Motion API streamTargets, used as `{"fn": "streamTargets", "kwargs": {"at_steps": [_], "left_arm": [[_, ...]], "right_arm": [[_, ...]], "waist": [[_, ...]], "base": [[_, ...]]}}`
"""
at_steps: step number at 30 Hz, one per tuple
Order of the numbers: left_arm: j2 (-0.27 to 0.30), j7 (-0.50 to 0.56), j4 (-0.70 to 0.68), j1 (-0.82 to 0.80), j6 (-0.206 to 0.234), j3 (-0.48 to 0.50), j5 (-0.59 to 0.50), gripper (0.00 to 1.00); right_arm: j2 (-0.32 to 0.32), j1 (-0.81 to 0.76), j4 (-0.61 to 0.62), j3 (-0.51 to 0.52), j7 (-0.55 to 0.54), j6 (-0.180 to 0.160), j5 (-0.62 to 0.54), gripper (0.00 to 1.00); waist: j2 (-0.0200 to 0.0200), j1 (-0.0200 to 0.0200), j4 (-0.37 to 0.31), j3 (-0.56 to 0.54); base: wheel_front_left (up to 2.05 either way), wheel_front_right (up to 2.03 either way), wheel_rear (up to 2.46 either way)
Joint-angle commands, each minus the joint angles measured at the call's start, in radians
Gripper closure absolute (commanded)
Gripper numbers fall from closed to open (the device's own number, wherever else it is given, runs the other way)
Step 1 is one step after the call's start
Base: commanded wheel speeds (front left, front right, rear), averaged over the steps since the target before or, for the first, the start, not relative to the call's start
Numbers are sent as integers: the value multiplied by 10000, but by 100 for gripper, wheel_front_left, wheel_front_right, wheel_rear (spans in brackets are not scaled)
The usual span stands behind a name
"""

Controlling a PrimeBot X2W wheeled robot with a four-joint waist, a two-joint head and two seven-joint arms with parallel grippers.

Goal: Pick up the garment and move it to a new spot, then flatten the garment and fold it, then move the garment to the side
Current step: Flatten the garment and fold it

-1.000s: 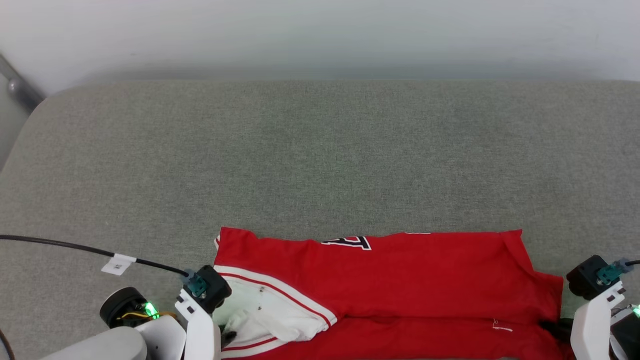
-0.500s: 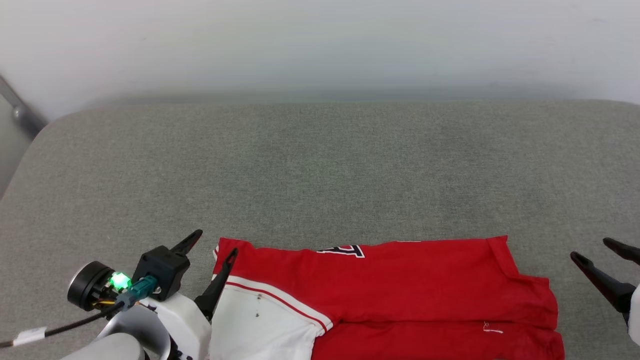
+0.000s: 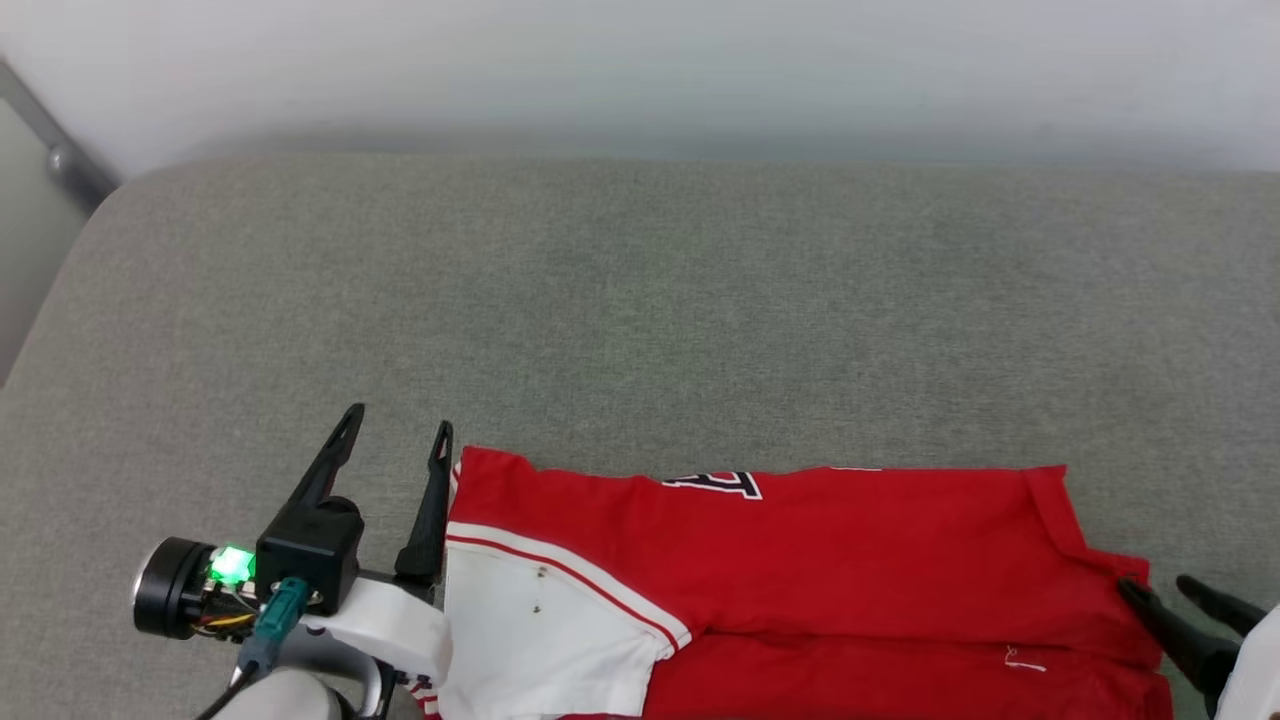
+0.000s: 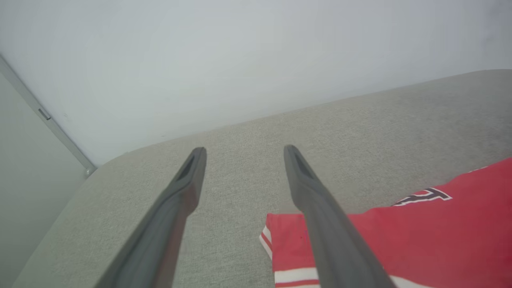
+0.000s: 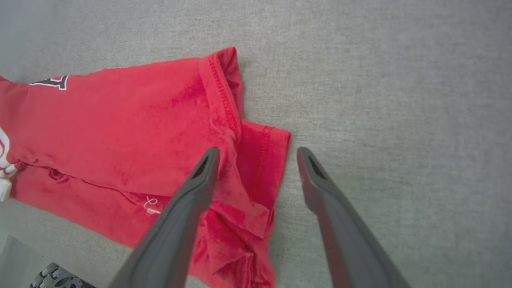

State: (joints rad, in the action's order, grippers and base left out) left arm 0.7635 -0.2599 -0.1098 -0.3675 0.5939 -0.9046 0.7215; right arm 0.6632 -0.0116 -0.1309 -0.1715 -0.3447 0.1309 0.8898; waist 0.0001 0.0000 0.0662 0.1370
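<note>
Lying folded at the frame's lower centre on the grey worktop (image 3: pixel 640 300), the garment (image 3: pixel 850 560) shows one fold-cut, unreadable black-and-white letter (image 3: pixel 725 485), flanked by the left end effector (image 3: pixel 397 419) and right end effector (image 3: pixel 1155 583), both spread wide and empty.

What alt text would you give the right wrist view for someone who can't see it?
A red garment lies folded over on itself on a grey fabric surface, its hemmed corner rumpled. The right gripper hangs above that corner with its jaws open, one jaw over the cloth and the other over bare surface, holding nothing.
</note>
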Motion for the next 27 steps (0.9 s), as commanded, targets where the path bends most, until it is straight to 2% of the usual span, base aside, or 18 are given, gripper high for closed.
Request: {"fn": "streamTargets", "kwargs": {"at_steps": [1, 7, 15, 21, 22, 23, 24, 27], "left_arm": [[-167, -62, -47, 209, 60, 175, -184, 0], [-1034, -68, 88, 917, -166, 1399, -1102, 0], [-2203, -61, 470, 1779, -844, 2979, -2266, 0], [-3154, -60, 907, 2342, -1448, 4118, -3162, 0], [-3321, -60, 976, 2424, -1563, 4292, -3295, 0], [-3459, -61, 1041, 2495, -1673, 4477, -3454, 0], [-3585, -61, 1090, 2583, -1792, 4657, -3588, 0], [-3961, -61, 1122, 2847, -2088, 5220, -4022, 0]], "right_arm": [[-118, -143, -77, 69, -84, -4, 25, 0], [-718, -268, -542, -31, -798, -4, 170, 0], [-1274, 206, -601, -1286, -1776, 17, 516, 0], [-1660, 1004, -1035, -2078, -1875, 50, 350, 0], [-1720, 1117, -1127, -2176, -1878, 51, 362, 46], [-1757, 1241, -1203, -2217, -1804, 51, 381, 78], [-1787, 1351, -1262, -2278, -1774, 51, 432, 100], [-1548, 1535, -1333, -2286, -1561, 31, 487, 100]], "waist": [[-1, 0, 145, 148], [-1, 0, 396, 422], [-1, 0, 518, 645], [-1, 0, 527, 705], [-1, 0, 531, 696], [-1, 0, 539, 680], [-1, 0, 540, 652], [-1, 0, 518, 510]], "base": [[0, 0, 0], [0, 0, 0], [0, 0, 0], [0, 0, 0], [0, 0, 0], [0, 0, 0], [0, 0, 0], [0, 0, 0]]}}
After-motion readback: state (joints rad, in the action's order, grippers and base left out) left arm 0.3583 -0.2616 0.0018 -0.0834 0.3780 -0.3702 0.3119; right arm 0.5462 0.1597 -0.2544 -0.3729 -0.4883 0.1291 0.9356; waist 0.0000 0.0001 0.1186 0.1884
